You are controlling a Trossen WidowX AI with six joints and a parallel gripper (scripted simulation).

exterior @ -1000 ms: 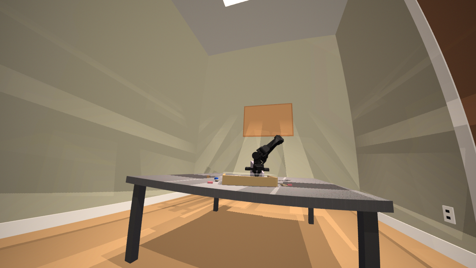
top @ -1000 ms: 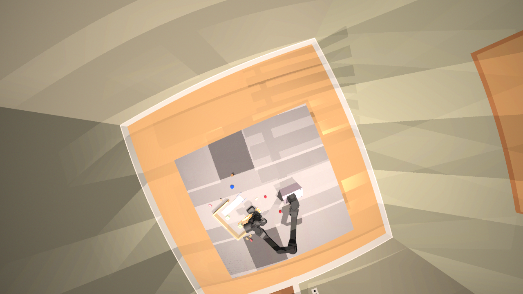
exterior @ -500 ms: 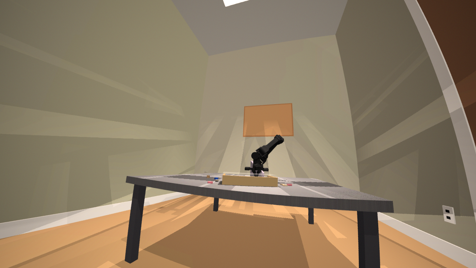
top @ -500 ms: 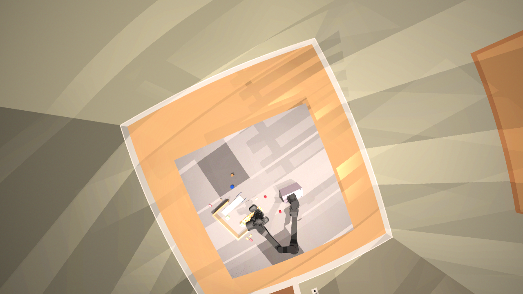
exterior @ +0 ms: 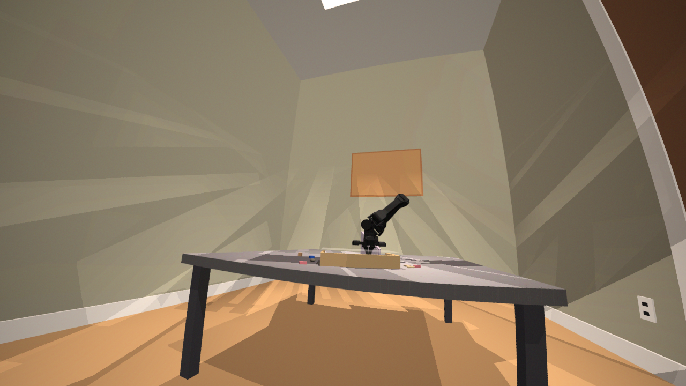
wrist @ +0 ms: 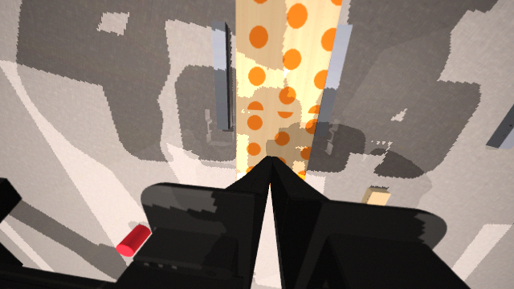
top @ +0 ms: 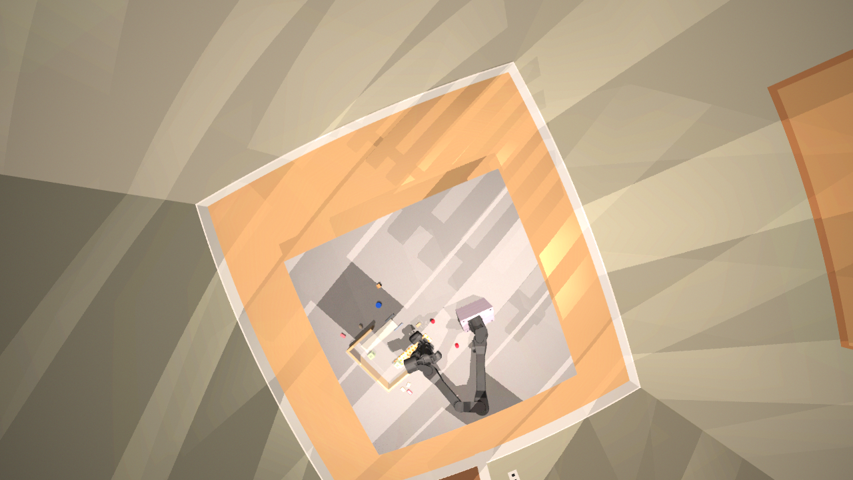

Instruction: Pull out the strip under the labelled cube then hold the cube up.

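My gripper [wrist: 271,161] [top: 419,348] [exterior: 368,249] is low over the table, shut on the near end of a thin wooden strip with orange dots [wrist: 281,60] [top: 410,352]. In the wrist view the strip runs straight away from the fingertips, between two upright grey guide rails [wrist: 221,76] [wrist: 335,60]. A shallow wooden tray [top: 361,361] [exterior: 359,260] lies just beyond, with a pale plain strip [top: 381,333] and a small greenish cube [top: 370,355] in it. I cannot read a label on any cube; no cube shows in the wrist view.
A red cylinder [wrist: 132,240] lies left of the fingers and a tan block [wrist: 375,197] right of them. A blue ball [top: 378,304], small red pieces [top: 457,345] [top: 432,321] and the arm's base [top: 475,311] are on the table.
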